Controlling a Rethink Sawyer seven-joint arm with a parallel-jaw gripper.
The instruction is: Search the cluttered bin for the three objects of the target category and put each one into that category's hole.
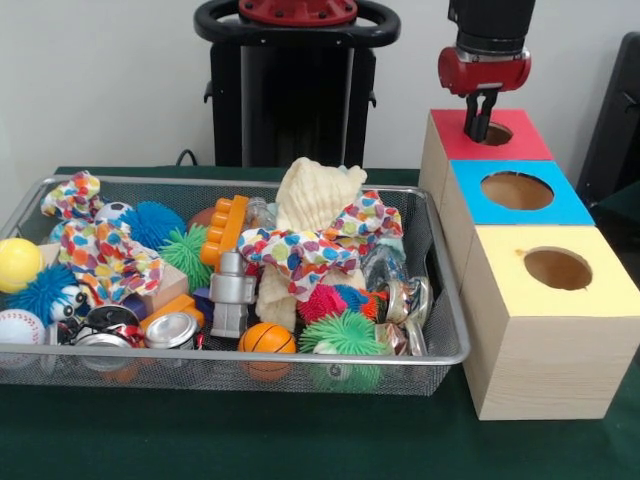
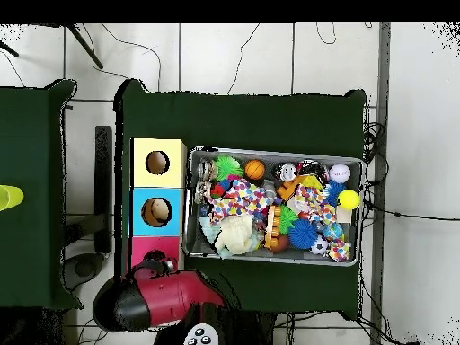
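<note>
No readable text, label or number shows anywhere (either view).

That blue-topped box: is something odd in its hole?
Yes. In the overhead view the blue-topped box's hole holds something pale, while the yellow-topped box's hole looks empty. What the pale thing is cannot be told.

A plain off-white wall point(image 1: 110, 80) closes the room at the back. A dark green cloth-covered tabletop point(image 1: 250, 440) fills the foreground. From above, the floor of large pale grey tiles point(image 2: 234, 58) shows dark joint lines, with thin black cables point(image 2: 373, 144) trailing across it. A second dark green cloth-covered table point(image 2: 31, 180) stands apart to one side.
</note>
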